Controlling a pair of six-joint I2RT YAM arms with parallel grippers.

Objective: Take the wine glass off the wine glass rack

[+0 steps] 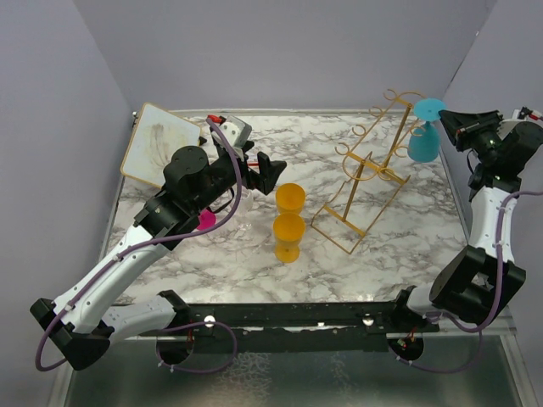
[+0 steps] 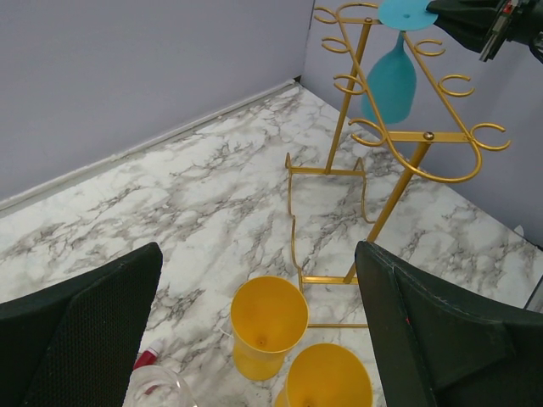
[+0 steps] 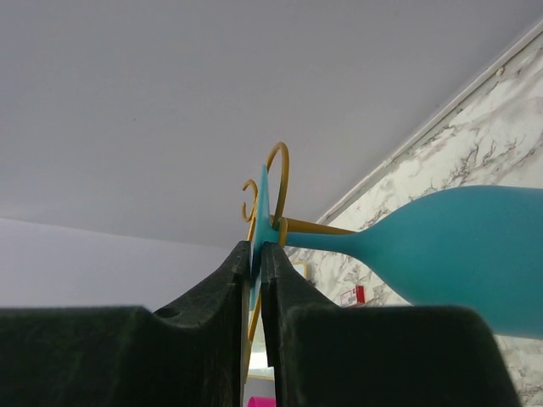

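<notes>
A teal wine glass hangs upside down from a top hook of the gold wire rack at the back right. My right gripper is shut on the flat foot of the glass, pinching its edge between both fingers; the stem still sits in the hook loop. The bowl shows at the right of the right wrist view. The glass and rack also show in the left wrist view. My left gripper is open and empty, above two yellow cups.
Two yellow cups stand left of the rack base. A white board leans at the back left. A pink object lies under my left arm. A clear glass rim shows below my left gripper. Walls close in at the back, left and right.
</notes>
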